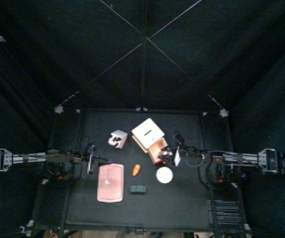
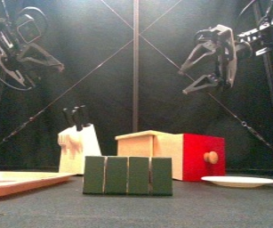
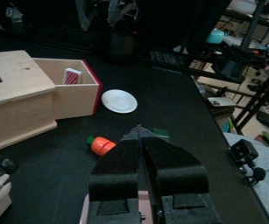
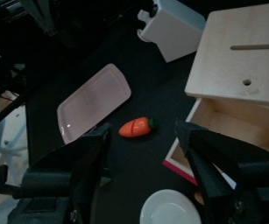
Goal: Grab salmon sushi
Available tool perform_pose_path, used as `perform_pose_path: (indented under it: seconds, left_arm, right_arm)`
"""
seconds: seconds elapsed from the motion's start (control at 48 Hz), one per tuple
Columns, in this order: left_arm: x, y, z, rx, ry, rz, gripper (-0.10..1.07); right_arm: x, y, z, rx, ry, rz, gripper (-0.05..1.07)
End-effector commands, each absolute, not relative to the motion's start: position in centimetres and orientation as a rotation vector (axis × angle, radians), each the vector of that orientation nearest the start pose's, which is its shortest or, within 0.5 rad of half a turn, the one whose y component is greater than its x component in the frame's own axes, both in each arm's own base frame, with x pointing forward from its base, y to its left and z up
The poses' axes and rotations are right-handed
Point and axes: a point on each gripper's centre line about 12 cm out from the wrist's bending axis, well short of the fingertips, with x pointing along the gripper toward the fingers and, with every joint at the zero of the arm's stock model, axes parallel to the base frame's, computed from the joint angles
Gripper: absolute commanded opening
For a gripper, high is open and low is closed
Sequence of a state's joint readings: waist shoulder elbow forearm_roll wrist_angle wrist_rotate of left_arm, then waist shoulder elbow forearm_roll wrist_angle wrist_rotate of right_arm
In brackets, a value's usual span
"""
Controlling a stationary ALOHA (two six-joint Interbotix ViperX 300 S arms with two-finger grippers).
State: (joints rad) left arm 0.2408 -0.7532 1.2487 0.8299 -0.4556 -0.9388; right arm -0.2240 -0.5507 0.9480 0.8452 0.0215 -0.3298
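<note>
The toy carrot [image 4: 136, 128] is lying between the pink tray [image 4: 92, 102] and the wooden box [image 4: 244, 61], nothing blocking it. The right gripper [image 4: 145, 147] is hanging wide open above; the left gripper [image 3: 141, 145] is showing its jaws pressed together.

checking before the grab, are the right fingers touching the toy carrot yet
Apart. The right wrist view shows the toy carrot lying on the table beyond the open right gripper, with bare black table between it and either finger.

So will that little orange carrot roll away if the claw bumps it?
Probably it would slide or wobble rather than roll: the toy carrot looks short and rounded and lies on bare table. It seems small enough for the open right claw.
</note>
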Motion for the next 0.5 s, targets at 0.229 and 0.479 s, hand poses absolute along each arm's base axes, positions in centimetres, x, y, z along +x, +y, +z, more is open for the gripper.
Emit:
perform_pose_path:
  seconds: [0.229,0.479]
  left_arm:
    - [21.7,1.3,23.0,-0.213,0.158,-0.082,0.36]
    - [21.7,1.3,22.7,-0.214,0.165,-0.083,0.36]
  right_arm:
    - [27.5,-6.5,26.2,0.764,0.287,-0.343,0.94]
    - [27.5,-7.2,26.0,1.013,0.245,-0.407,0.94]
